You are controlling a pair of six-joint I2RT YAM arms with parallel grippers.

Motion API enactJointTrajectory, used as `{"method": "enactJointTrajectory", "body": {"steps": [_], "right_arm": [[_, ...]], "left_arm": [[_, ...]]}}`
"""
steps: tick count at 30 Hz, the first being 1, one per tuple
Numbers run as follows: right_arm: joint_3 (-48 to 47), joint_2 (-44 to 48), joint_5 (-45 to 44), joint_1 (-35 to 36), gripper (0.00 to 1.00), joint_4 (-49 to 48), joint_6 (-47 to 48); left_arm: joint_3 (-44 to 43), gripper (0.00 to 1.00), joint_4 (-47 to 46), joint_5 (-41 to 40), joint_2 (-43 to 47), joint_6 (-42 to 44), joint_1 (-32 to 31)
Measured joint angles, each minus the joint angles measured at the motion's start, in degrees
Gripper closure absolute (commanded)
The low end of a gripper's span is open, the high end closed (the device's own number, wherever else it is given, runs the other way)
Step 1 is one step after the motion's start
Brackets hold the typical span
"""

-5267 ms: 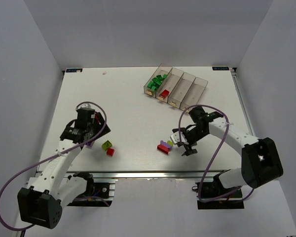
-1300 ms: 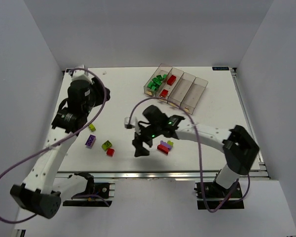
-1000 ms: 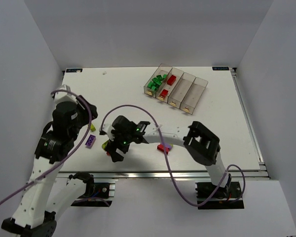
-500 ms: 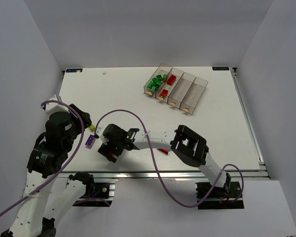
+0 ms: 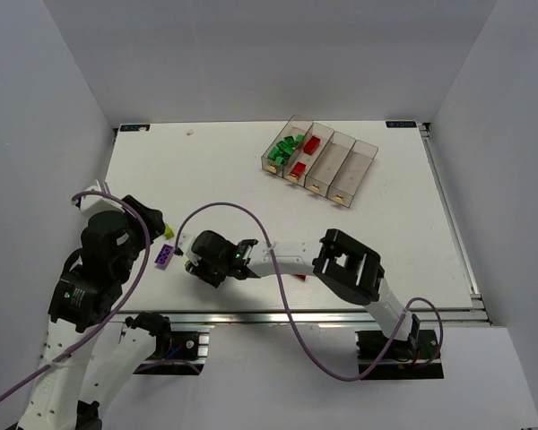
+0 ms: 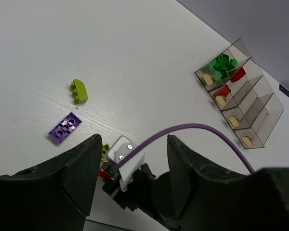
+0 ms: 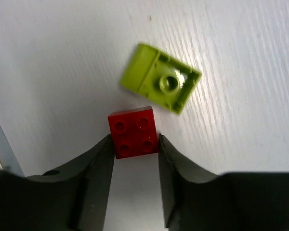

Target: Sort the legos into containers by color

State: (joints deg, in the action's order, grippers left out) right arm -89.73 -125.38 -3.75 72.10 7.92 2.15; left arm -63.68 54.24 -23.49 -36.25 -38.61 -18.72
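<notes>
Where the right arm reaches across to the near left part of the table, the right gripper has its two fingers pressed against opposite sides of a red brick, studs up. The brick seems to sit on the tabletop, though the wrist view does not settle that. Just beyond it lies a yellow-green brick, underside up and tilted askew, one corner close to the red one. The left gripper hangs above this spot with its fingers spread and nothing between them. Farther left lie a purple plate and, just past it, a curved yellow-green brick. Well apart, at the far side, stand the containers. The leftmost holds green legos, and the next holds red legos.
</notes>
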Motion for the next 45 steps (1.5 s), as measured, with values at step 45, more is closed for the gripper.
{"method": "enactJointTrajectory", "body": {"steps": [45], "right_arm": [[-24.9,-6.1,17.6,-53.8,0.92,9.0,13.7]], "left_arm": [[26.3,0.3,-23.5,14.2,-7.5,-11.1,0.0]]}}
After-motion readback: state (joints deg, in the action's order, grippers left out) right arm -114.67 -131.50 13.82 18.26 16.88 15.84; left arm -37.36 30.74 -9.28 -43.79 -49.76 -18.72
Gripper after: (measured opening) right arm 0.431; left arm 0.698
